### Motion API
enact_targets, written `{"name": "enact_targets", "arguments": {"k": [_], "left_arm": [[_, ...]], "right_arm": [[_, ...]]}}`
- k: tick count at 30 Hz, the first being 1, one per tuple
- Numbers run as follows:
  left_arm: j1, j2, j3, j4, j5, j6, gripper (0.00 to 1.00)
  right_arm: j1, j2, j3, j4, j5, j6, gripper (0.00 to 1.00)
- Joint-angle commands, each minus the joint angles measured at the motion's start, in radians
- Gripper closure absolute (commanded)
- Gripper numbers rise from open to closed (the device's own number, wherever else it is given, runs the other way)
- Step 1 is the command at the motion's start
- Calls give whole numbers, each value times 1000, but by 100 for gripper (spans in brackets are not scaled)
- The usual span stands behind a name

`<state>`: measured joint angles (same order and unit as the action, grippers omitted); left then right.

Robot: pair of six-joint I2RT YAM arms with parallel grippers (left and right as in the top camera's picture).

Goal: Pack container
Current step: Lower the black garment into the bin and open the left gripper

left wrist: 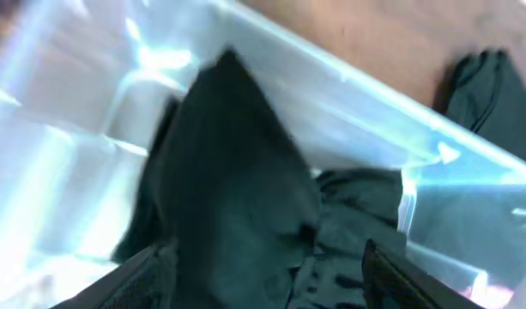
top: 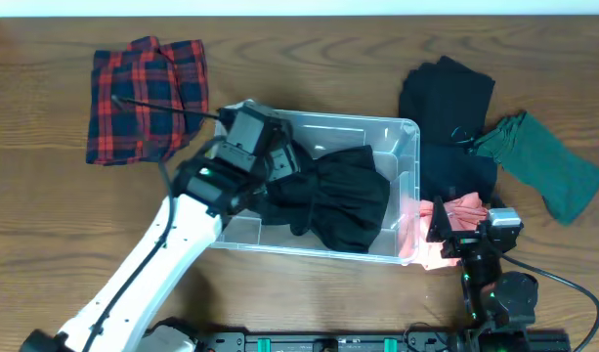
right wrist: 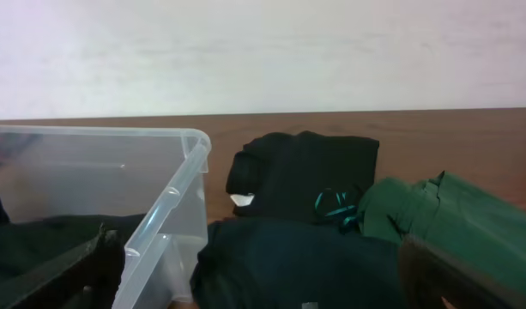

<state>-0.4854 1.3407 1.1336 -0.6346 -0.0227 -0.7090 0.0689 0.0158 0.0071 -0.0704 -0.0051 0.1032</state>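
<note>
Black cloth (top: 343,200) is lying in the container (top: 408,147). Left gripper (left wrist: 263,257) and right gripper (right wrist: 256,257) are both hovering, fingers spread.

Left arm (top: 167,244): white tubular link, black joint housings, one green indicator light. Right arm (top: 490,279): black housings, green indicator lights, black cable (top: 563,279) attached. Left gripper fingers (left wrist: 129,279) and right gripper fingers (right wrist: 78,270): black.

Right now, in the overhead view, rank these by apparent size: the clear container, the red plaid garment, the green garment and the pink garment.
1. clear container
2. red plaid garment
3. green garment
4. pink garment, smallest as it shows, though part of it is hidden, so its full size is unsure.
</note>
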Motion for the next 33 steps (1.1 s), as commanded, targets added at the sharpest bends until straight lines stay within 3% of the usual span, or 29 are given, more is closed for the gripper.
{"name": "enact_targets", "arguments": {"k": [1,3,6,9,16,24,33], "left_arm": [[39,-69,19,-26,-95,101,30],[60,-93,19,-58,-162,108,27],[69,-103,19,-33,-89,164,27],[48,-67,18,-6,47,228,37],[-49,135,16,-7,87,347,45],[-104,420,17,29,179,349,46],[-68,594,17,143,180,350,45]], "right_arm": [[-10,-3,-2,-4,-3,12,1],[-10,-2,-2,-4,-3,12,1],[-10,-3,-2,-4,-3,12,1],[-10,-2,-2,-4,-3,12,1],[-10,-3,-2,-4,-3,12,1],[-10,-3,-2,-4,-3,12,1],[-10,-2,-2,-4,-3,12,1]]}}
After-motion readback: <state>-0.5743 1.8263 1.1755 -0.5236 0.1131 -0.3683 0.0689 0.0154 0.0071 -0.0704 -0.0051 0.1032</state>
